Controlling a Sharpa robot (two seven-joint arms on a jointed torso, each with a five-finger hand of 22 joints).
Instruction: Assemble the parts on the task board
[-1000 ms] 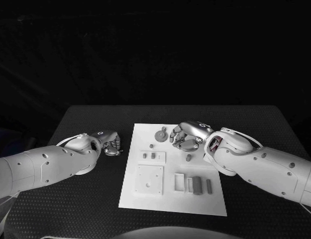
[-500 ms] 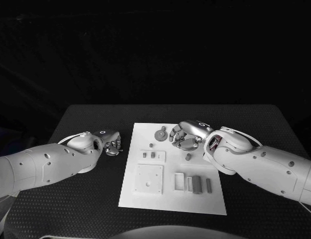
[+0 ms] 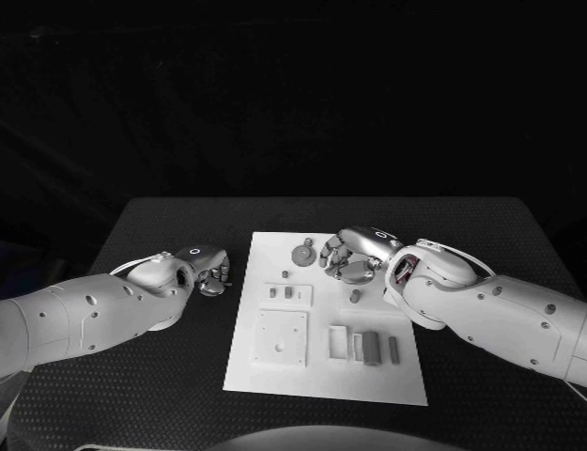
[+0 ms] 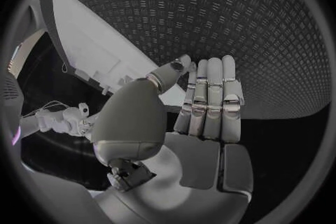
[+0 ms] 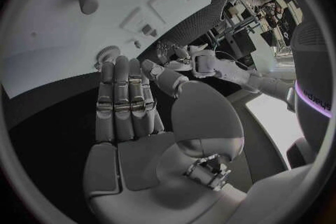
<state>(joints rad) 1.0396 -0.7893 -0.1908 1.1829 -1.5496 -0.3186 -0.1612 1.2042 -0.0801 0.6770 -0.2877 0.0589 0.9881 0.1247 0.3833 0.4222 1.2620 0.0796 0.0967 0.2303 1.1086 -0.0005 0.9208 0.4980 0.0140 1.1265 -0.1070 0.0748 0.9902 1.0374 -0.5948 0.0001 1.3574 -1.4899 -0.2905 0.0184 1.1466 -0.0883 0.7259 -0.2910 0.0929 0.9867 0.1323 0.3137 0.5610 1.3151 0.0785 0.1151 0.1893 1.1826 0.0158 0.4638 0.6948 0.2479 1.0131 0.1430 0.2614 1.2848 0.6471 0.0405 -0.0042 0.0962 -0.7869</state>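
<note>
No legible text, label, brand name or number is appearing on the task board [image 3: 323, 376], on the parts, or on either arm, except the brand name "sharpa" on the right arm's wrist. The other sign showing is a small ring-shaped mark on the wrist housing of the left hand [image 3: 209, 272], with a similar mark on the wrist housing of the right hand [image 3: 351, 256]; neither is carrying readable characters.

My silver left hand [image 3: 209, 272] and right hand [image 3: 348, 255] flank the white task board [image 3: 323, 376] (grey parts [image 3: 372, 348]) on a black, diamond-textured table [image 3: 131, 376].
</note>
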